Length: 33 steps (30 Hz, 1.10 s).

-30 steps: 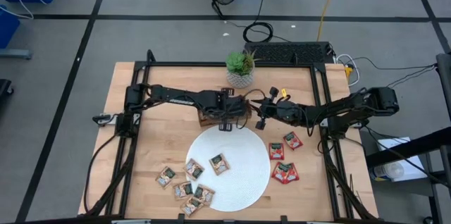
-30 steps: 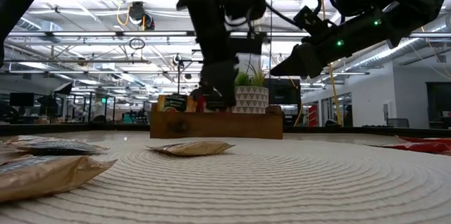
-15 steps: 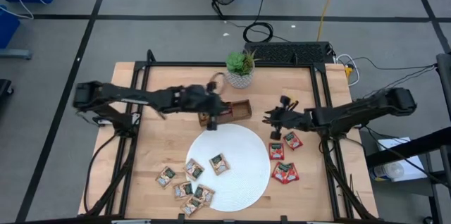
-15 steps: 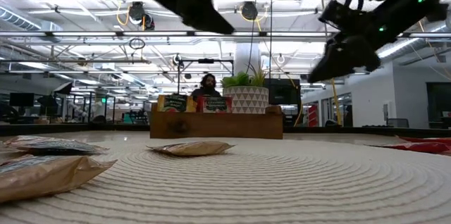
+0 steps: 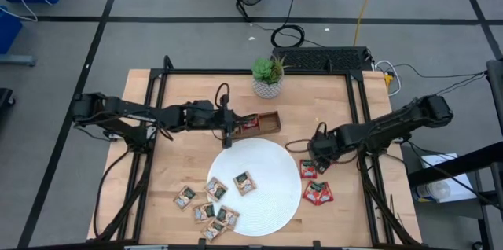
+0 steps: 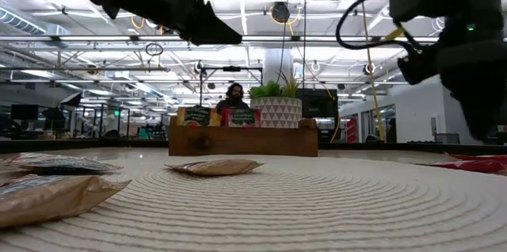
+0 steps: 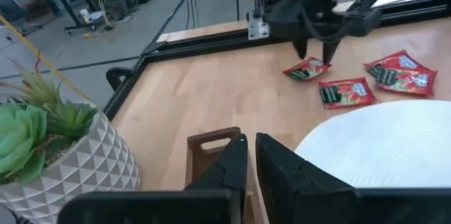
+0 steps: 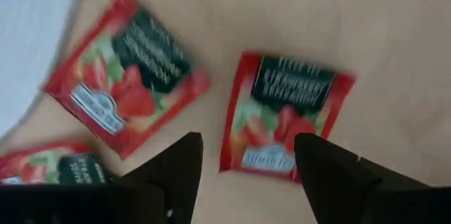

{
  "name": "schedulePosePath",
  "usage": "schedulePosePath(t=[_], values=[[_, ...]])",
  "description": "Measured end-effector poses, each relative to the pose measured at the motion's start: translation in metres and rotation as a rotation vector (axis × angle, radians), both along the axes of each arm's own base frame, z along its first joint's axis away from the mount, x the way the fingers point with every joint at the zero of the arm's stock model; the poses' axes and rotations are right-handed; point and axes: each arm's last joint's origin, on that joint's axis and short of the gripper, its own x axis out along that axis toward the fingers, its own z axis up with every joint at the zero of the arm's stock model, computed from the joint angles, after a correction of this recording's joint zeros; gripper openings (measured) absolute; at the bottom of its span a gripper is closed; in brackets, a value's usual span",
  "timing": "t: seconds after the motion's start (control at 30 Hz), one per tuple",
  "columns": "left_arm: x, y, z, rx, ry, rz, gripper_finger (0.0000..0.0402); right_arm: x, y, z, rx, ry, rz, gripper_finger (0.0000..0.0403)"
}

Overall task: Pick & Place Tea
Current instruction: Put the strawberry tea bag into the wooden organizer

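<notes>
right gripper [image 8: 243, 175] dropped over red sachet [image 8: 285, 122] (strawberry print) | jaws apart | left nearly closed

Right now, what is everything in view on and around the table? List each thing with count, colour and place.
Red tea sachets: about four, red, on bare wood right of the plate.
Tan tea sachets: about six, tan and green, on the plate's near-left part and just off its rim.
Plate: one, white, table centre.
Wooden tray: one, brown, behind the plate, sachets inside.
Potted plant: one, green in white pot, table back.
Person: one, far background.
Left hand: shut, by the tray.
Right hand: open, over the red sachets.
</notes>
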Motion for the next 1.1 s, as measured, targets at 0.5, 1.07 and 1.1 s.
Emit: schedulePosePath(t=[0.5,1.07,1.1], values=[[-0.003,0.000,-0.008,-0.008,0.092,0.000,0.0037,0.006,0.024,-0.036,-0.082,0.190,-0.066,0.0196],[-0.003,0.000,-0.009,-0.010,0.096,0.003,0.0037,-0.008,0.018,-0.027,-0.168,0.385,0.027,0.0181],[-0.003,0.000,-0.009,-0.010,0.097,0.003,0.0037,-0.008,0.018,-0.028,-0.168,0.380,0.030,0.0179]])
